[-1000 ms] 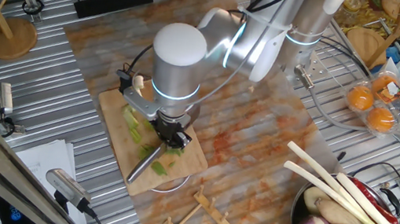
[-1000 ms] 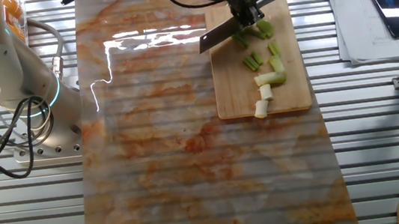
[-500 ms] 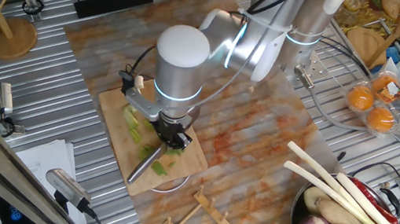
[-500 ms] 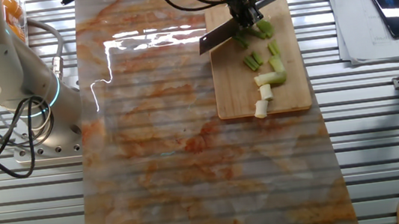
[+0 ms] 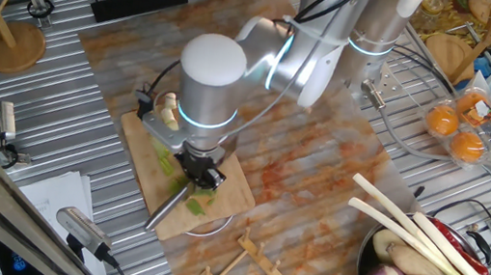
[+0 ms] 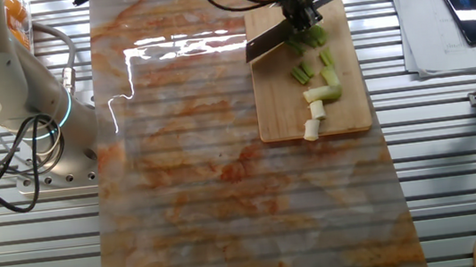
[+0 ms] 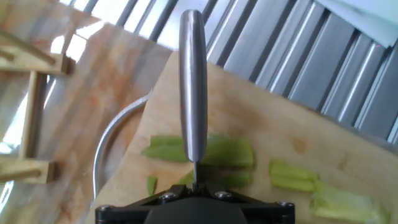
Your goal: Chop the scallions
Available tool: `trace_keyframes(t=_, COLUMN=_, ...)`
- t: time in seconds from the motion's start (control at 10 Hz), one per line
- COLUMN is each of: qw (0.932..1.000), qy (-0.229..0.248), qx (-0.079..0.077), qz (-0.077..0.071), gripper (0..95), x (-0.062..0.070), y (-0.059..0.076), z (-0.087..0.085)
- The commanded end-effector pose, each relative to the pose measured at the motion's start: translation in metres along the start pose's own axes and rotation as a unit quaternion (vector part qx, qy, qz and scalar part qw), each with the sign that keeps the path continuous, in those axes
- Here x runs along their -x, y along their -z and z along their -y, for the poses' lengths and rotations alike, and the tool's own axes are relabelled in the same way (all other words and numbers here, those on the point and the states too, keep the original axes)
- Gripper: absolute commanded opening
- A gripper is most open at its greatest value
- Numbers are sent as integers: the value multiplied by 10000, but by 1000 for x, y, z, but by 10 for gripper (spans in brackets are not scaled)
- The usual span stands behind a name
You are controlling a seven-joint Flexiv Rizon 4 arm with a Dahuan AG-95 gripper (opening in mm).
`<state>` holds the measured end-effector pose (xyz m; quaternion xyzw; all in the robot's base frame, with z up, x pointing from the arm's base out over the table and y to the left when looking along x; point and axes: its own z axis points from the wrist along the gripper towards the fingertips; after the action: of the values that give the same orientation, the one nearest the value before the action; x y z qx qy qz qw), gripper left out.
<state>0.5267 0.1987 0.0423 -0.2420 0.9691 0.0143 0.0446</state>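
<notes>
1. Pincer (image 6: 300,11) is pinching a knife (image 6: 274,38) by the blade, with the smooth steel handle sticking out over the edge of the cutting board (image 6: 285,110).
2. Scallions (image 6: 321,85) are already in short chunks, green and pale white, scattered along the rectangular wooden board; hand view shows flat green strips (image 7: 231,152) right under the blade (image 7: 193,87).
3. Board sits on a marbled orange mat over the ribbed metal tabletop (image 6: 36,255).
</notes>
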Motion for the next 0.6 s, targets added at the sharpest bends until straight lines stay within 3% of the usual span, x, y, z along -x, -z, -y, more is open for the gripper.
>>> trace_keyframes(t=0.1, qw=10000, qy=-15, qx=35, qz=14, gripper=0, x=9, y=1, z=1)
trace_keyframes(t=0.3, qw=10000, qy=-40, qx=54, qz=3, gripper=0, x=13, y=-10, z=1)
trace_keyframes(t=0.4, qw=9999, qy=29, qx=-14, qz=-152, gripper=0, x=10, y=-6, z=1)
trace_keyframes(t=0.6, qw=9998, qy=53, qx=25, qz=-189, gripper=0, x=2, y=-1, z=0)
